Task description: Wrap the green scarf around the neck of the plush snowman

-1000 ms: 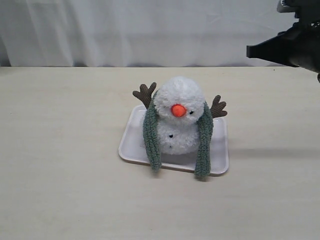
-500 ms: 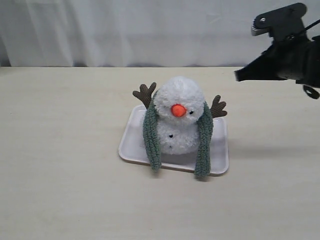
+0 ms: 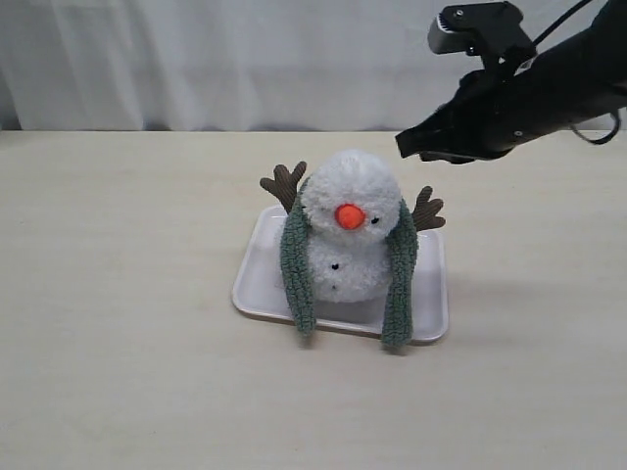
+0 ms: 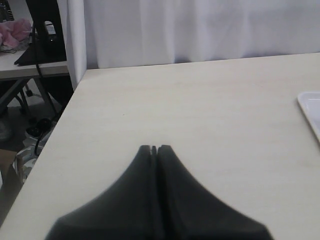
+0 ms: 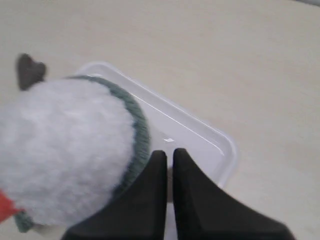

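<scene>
One fluffy white plush snowman (image 3: 348,230) wears one fuzzy grey-green scarf (image 3: 297,269) on one smooth rectangular white tray (image 3: 257,279), mid-frame. The left gripper (image 4: 154,148) and right gripper (image 3: 402,147) are closed, empty.

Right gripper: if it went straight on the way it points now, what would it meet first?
Likely the white tray, on its bare floor behind the plush snowman. The shut right gripper aims just past the green scarf behind the head and might brush it; depth is unclear.
</scene>
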Robot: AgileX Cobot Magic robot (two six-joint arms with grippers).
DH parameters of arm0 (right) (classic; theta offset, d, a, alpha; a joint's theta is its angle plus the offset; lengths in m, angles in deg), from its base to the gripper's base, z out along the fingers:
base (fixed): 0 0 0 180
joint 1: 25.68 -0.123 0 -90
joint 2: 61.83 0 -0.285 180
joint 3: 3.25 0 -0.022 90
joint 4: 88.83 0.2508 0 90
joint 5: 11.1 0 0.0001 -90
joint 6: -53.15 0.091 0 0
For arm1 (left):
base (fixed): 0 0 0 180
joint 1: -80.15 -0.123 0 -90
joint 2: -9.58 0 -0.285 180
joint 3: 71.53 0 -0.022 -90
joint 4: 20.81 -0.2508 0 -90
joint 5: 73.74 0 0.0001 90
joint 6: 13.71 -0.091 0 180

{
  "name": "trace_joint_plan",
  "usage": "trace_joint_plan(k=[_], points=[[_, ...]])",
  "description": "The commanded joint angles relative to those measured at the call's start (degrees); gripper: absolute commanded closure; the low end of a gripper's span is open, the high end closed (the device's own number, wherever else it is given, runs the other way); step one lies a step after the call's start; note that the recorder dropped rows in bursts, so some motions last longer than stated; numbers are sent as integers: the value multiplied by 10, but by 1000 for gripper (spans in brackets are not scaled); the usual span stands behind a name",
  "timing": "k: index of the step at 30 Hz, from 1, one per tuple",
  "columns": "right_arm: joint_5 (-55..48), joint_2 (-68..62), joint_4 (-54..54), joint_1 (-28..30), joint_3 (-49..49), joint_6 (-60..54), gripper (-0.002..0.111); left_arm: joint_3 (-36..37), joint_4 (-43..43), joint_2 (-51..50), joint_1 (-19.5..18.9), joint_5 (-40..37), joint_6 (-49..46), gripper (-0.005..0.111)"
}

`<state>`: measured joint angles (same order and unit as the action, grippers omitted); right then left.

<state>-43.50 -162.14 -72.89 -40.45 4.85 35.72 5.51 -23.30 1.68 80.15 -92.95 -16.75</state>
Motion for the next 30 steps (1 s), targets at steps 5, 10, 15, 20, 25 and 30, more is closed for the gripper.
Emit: trace_joint_plan(k=[5,10,15,20,25,30], points=[[5,-10,-87,-1,50,118,104,2,1,1,1,7,1,107],[41,-10,3,-1,102,45,104,2,1,1,1,7,1,107],[92,-13,119,-1,155,-55,104,2,1,1,1,7,1,107],[117,-41,231,-1,175,-162,104,2,1,1,1,7,1,107],[111,-52,262,-1,175,-194,104,2,1,1,1,7,1,107],[88,-52,274,-1,164,-199,104,2,1,1,1,7,1,107]])
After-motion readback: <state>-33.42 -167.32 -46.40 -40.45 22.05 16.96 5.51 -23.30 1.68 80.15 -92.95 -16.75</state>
